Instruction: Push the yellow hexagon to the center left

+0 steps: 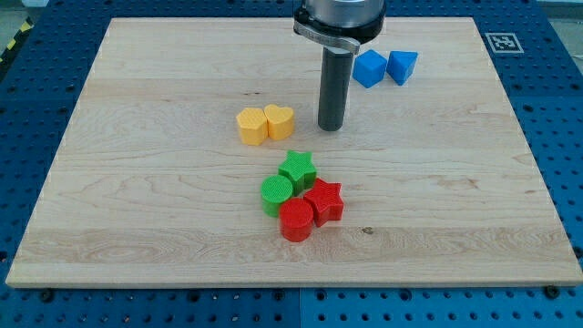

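The yellow hexagon (251, 126) lies a little left of the board's middle, touching a yellow heart (280, 120) on its right. My tip (331, 127) stands on the board just right of the yellow heart, with a small gap between them. The rod rises from there to the view's top.
A green star (297, 169), a green cylinder (276, 193), a red star (323, 201) and a red cylinder (295, 220) cluster below the tip. A blue cube (369, 68) and a blue triangle (402, 66) lie at the upper right. The wooden board (137, 228) sits on a blue perforated table.
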Tool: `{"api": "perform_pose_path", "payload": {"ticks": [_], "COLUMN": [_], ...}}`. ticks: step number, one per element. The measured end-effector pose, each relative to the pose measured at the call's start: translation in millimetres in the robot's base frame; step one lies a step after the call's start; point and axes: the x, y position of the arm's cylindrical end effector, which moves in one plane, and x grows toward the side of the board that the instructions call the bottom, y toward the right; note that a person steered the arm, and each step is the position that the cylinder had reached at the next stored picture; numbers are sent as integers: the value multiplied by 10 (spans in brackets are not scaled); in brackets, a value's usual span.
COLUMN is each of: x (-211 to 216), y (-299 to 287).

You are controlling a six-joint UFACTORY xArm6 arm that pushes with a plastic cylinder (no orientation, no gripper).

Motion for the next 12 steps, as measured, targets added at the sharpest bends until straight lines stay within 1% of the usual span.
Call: {"api": "perform_pose_path", "payload": {"ticks": [1,2,3,5,7,8,9,10,11,12], "x": [103,153,120,78,161,147,-85,-213,-233,-339], "y": [-268,-692,-971,-1211,-1337,-1500,-1791,-2146,-2358,-2232]}}
